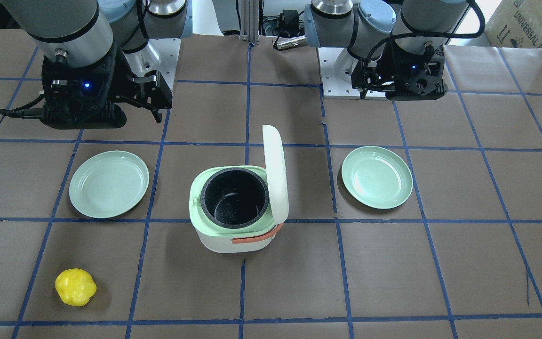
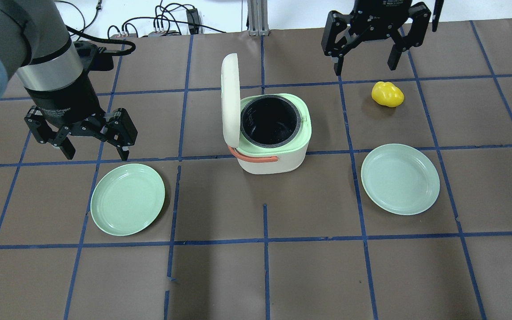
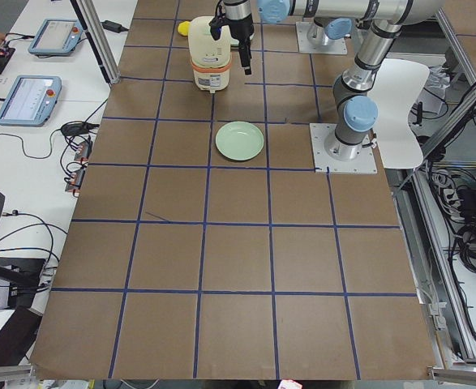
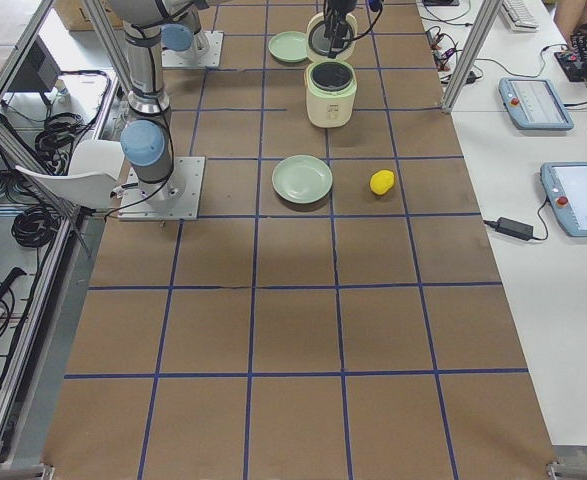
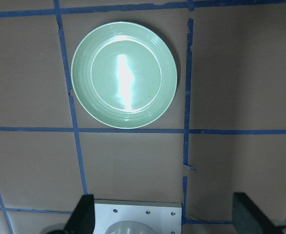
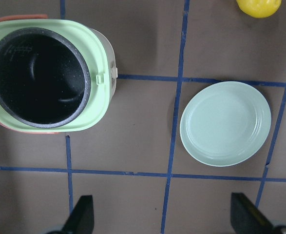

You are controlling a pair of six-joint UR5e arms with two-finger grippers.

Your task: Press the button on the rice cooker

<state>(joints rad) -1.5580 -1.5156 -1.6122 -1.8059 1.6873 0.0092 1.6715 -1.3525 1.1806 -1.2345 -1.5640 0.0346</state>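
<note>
Yellow plastic bell pepper (image 1: 75,286) lies nearest the front camera. White-and-mint plastic rice cooker with an orange handle (image 2: 278,162) stands mid-desk, its cream lid (image 2: 229,98) upright and its dark inner pot (image 2: 270,122) empty. With the lid up, I judge the press done. If not, the next move calls for one fingertip on the small rim latch tab (image 6: 114,74). Pale green round plates flank it, left (image 2: 127,199) and right (image 2: 400,178). Left claw (image 2: 96,153) and right claw (image 2: 365,66) hang spread wide, holding nothing, well apart from the cooker.
</note>
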